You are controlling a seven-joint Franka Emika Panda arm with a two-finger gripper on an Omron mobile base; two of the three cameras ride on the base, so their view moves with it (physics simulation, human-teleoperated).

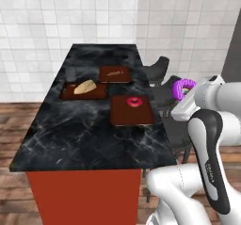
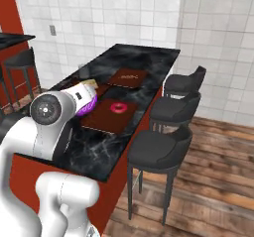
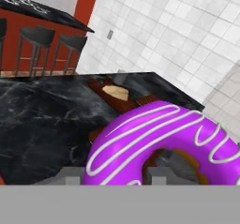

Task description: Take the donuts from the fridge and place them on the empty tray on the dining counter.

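1. my gripper (image 1: pixel 184 91) is clamped on the purple donut (image 1: pixel 184 88), held in the air at the counter's (image 1: pixel 94 134) near end.
2. i'd move forward and set it beside the pink donut (image 1: pixel 134 101) on the tray (image 1: pixel 134 116).
3. a ring has no long axis; its hole seems to face sideways, so i'd level it first.

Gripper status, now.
Gripper: shut on the purple donut, held up beside the dining counter, short of the tray where the red-pink donut lies.
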